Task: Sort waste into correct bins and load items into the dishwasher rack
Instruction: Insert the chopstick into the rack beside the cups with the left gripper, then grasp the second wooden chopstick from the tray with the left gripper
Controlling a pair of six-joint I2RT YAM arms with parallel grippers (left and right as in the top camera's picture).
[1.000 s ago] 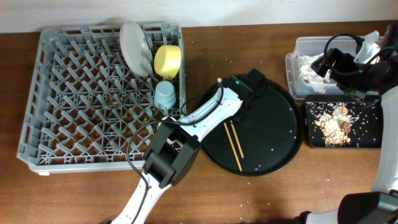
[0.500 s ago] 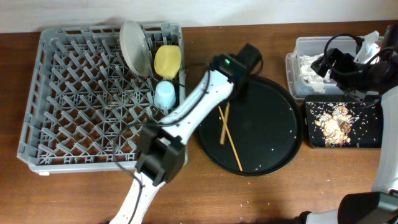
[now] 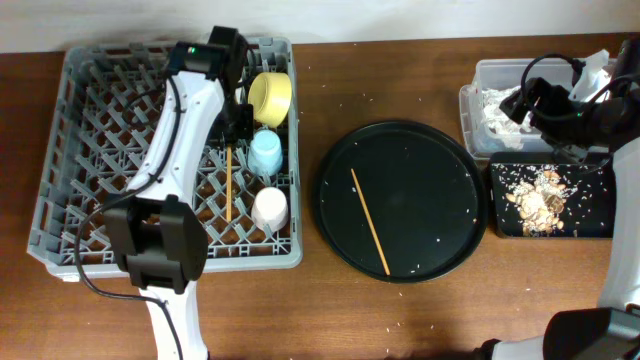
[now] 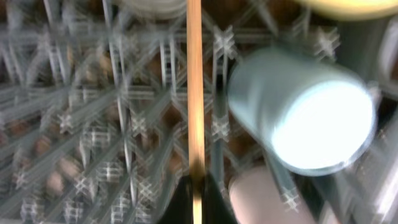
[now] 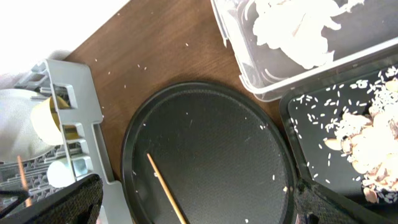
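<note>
Held chopstick (image 4: 194, 93): light, stiff, slick wood, apt to swivel; left pincer (image 4: 196, 200) clamps one end, over the dishwasher rack (image 3: 90, 200) lattice.
Other chopstick (image 3: 370, 222): on the round black tray (image 3: 440, 160) right of the rack; best gripped mid-length.
In the way: blue cup (image 3: 265, 152), pink cup (image 3: 270, 208), in the rack just beside the stick; pegs (image 3: 110, 140).
Right pincer (image 3: 525, 103): spread wide, empty, well right of the rack.

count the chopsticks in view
2. one chopstick lies on the round black tray; the second chopstick is in the left gripper over the dishwasher rack, beside the blue cup.
</note>
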